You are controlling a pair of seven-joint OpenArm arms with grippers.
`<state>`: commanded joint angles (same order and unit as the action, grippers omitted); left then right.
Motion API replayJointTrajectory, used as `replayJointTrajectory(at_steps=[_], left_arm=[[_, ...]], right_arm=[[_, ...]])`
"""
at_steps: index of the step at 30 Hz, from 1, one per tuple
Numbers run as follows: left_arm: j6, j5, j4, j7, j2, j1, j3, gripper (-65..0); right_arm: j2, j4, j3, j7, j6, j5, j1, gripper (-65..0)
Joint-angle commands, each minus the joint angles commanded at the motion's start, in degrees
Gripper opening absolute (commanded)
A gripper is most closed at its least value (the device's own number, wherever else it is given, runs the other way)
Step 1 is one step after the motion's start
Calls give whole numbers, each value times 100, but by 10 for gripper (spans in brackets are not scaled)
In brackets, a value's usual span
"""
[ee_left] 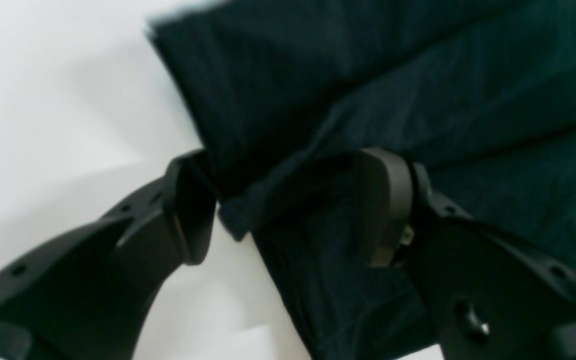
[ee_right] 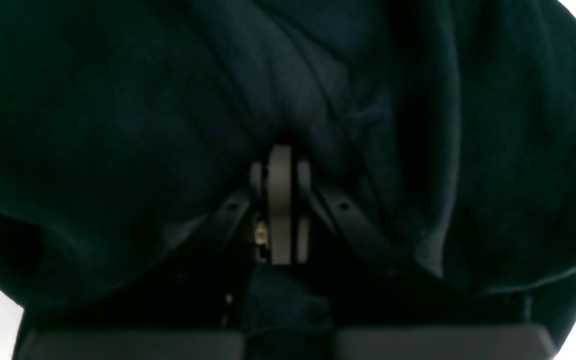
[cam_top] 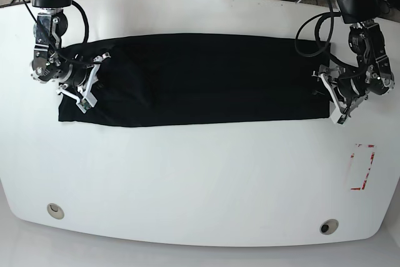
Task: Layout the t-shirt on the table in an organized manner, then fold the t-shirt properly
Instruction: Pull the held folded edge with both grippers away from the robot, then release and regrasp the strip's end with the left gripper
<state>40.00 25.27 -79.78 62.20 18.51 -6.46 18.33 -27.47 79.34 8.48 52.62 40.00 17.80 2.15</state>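
- The t-shirt (cam_top: 194,79) lies on the table (cam_top: 187,179) as a long black band, folded, reaching from the left side of the base view almost to the right side.
- Its near edge runs nearly straight; the far edge is also straight, and the left end looks a little bunched.
- The right gripper (ee_right: 280,165) is at the left end of the cloth in the base view. In its wrist view the two fingers are pressed together with black fabric all around them, so it is clenched on the t-shirt.
- The left gripper (ee_left: 288,200) is at the right end of the cloth. Its fingers (ee_left: 188,205) stand wide apart, released, and a folded edge of the fabric passes between them without being pinched.
- Between the near edge of the shirt and the front edge of the table there is a wide band of bare white surface.
- In this free part there are only a red dashed rectangle (cam_top: 361,167) near the right side and two grey grommet holes (cam_top: 55,210) close to the front edge.
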Motion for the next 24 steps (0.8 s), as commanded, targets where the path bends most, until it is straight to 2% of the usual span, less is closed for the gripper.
replayJointTrajectory(at_steps=[3, 5, 7, 13, 16, 19, 24], left_arm=[[0, 0, 0, 0, 0, 9, 0, -447], [0, 0, -18, 0, 0, 18, 0, -506], [0, 9, -26, 0, 0, 35, 0, -537], [0, 9, -281, 26, 53, 237, 35, -539], [0, 9, -642, 35, 220, 484, 35, -539], [0, 9, -897, 44, 246, 703, 35, -537], [0, 9, -1266, 325, 448, 1064, 35, -537]], right_arm=[[0, 0, 0, 0, 0, 0, -9, -640], [0, 0, 0, 0, 0, 0, -9, -640], [0, 0, 0, 0, 0, 0, -9, -640], [0, 0, 0, 0, 0, 0, -9, -640], [0, 0, 0, 0, 0, 0, -9, -640], [0, 0, 0, 0, 0, 0, -9, -640], [0, 0, 0, 0, 0, 0, -9, -640]])
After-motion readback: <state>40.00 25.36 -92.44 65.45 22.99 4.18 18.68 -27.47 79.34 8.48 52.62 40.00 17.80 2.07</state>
